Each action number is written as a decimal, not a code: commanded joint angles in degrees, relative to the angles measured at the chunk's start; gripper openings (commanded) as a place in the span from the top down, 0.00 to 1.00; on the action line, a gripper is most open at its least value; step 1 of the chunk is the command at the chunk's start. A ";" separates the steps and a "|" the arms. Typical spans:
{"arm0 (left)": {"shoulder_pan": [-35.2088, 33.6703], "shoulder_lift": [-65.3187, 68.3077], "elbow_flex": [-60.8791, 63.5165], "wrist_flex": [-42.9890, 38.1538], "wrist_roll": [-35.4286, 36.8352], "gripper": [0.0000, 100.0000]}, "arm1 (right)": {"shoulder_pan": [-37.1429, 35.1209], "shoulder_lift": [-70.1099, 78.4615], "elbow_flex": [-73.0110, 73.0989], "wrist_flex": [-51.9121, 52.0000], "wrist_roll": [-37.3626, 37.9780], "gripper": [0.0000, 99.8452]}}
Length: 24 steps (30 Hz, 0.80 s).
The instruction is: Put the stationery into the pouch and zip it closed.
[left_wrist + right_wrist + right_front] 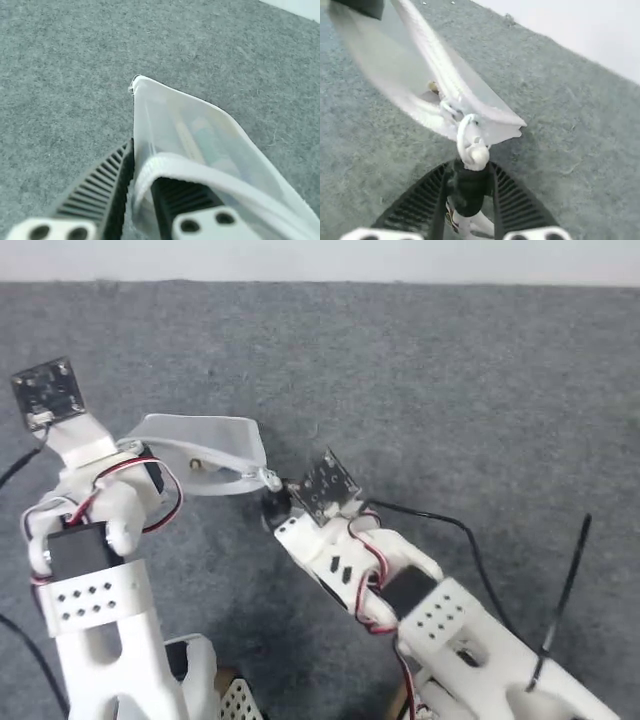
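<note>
At the right tool [467,172], which is clamping the zipper pull [472,150], the job is calling for a straight draw along the zip line, directly toward the left tool [142,170]. That one is pinching the opposite end of the pouch [200,135] as an anchor, so keeping the band taut is likely helping the slider avoid snagging. Stretching between both tools, the translucent white pouch is hanging above the grey table [450,370], with stationery [205,142] showing faintly through its side.
</note>
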<state>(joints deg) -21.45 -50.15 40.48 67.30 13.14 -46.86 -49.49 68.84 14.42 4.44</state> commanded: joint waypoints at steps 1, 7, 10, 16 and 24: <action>-0.09 -0.18 -0.92 -2.20 0.88 0.99 | 0.04 -7.16 1.58 -0.75 5.01 0.99; 0.00 -0.18 -0.92 -2.20 0.88 0.99 | -1.45 -10.86 3.96 -0.75 5.63 0.99; 0.18 -0.18 -0.92 -2.20 0.88 0.99 | -4.09 -11.03 5.27 -0.75 8.35 0.99; 0.18 -0.18 -0.92 -2.29 1.23 0.90 | -5.93 -11.12 5.45 1.98 9.14 0.99; 0.35 -0.53 2.42 -5.45 3.25 0.76 | -9.71 -11.12 5.63 5.05 9.41 0.99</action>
<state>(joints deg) -21.54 -50.24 43.12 65.36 15.08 -54.24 -58.29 75.16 17.85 12.79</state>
